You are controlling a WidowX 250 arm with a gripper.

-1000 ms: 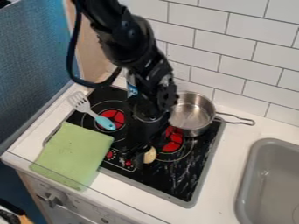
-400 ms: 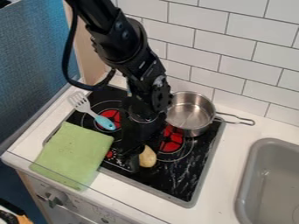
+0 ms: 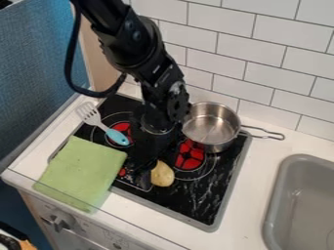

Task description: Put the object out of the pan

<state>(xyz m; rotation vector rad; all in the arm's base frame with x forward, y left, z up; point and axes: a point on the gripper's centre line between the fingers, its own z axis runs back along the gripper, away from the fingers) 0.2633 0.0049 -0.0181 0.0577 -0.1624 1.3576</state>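
Observation:
The black gripper (image 3: 145, 163) hangs over the front left part of the black stove top, coming down from the upper left. Against its right side in the view is a pale yellow, rounded object (image 3: 163, 175), low over or on the stove near the front right burner. Whether they touch cannot be made out. Behind and to the right stands the silver pan (image 3: 212, 126), its inside bare metal where it shows and its handle pointing right.
A green cloth (image 3: 81, 173) lies over the stove's left front edge. The spatula (image 3: 104, 124), with a light blue handle, rests at the back left. A grey sink (image 3: 303, 205) is at the right, and a tiled wall (image 3: 261, 63) rises behind.
The gripper and arm have shifted a little to the left. More of the yellow object's left side shows now, while its right edge has stayed nearly in place.

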